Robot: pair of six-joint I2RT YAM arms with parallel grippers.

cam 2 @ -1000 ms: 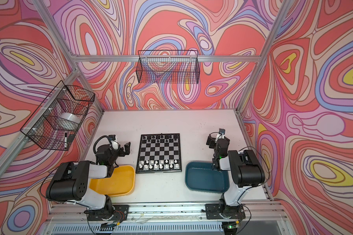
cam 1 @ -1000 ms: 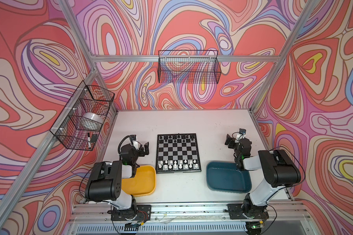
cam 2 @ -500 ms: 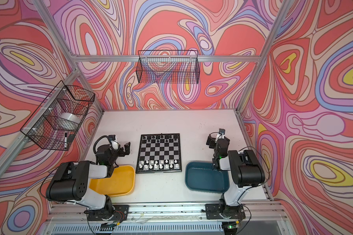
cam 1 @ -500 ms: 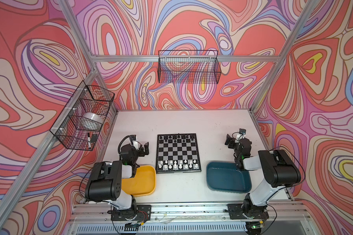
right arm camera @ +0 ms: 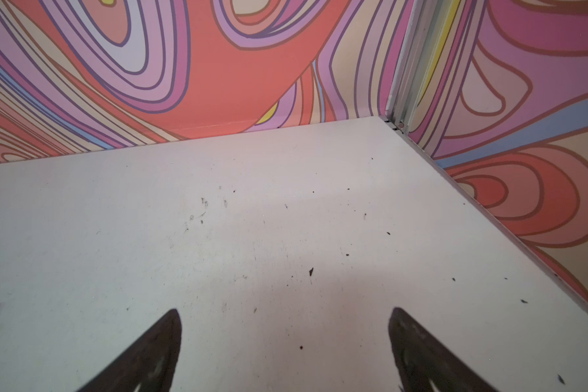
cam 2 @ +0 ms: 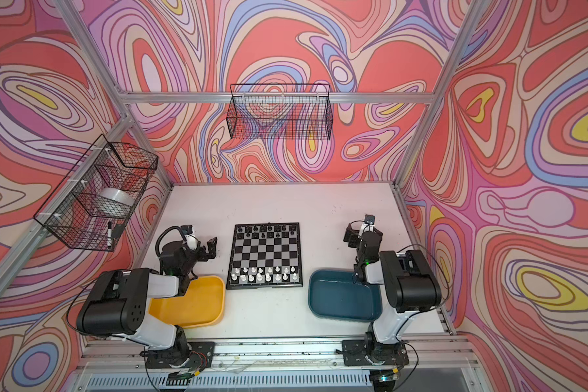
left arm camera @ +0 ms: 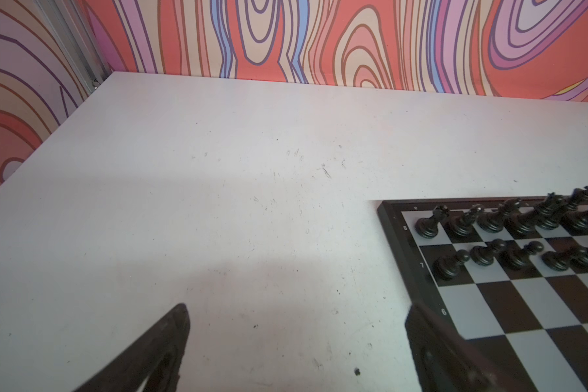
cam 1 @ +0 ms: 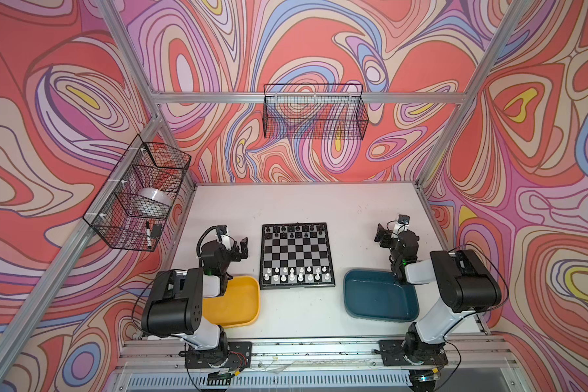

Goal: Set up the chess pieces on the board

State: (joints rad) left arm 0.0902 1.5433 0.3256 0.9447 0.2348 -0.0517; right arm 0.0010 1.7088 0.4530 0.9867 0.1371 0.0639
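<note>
**Both top views.** The board (cam 1: 297,258) lies mid-surface, square to the front edge. Black chess pieces (cam 1: 296,230) stand in its two far rows and white chess pieces (cam 1: 297,274) in its two near rows. The middle rows are bare.
- Left fingers (cam 1: 243,245): spread wide, holding nothing, above bare surface (cam 1: 302,203) near the board's left edge and apart from it.
- Right fingers (cam 1: 381,236): spread wide, holding nothing, well apart from the board, toward the surface's right edge.
- Yellow tray (cam 1: 238,305): toward the front-left corner, partly under the left arm.
- Teal tray (cam 1: 370,298): toward the front-right corner.
- Nothing stands between either pair of fingers and the board (cam 2: 267,256).

**Left wrist view.** The two dark fingers (left arm camera: 163,346) stand far apart with only scuffed surface (left arm camera: 218,203) between them. One tip overlaps the board's (left arm camera: 523,305) black border in the picture, but does not touch it. The black chess pieces (left arm camera: 489,220) stand upright in two rows at the board's corner.

**Right wrist view.** The fingers (right arm camera: 150,349) stand equally wide, gripping nothing, over speckled surface (right arm camera: 252,220) that runs to the far-right corner.
</note>
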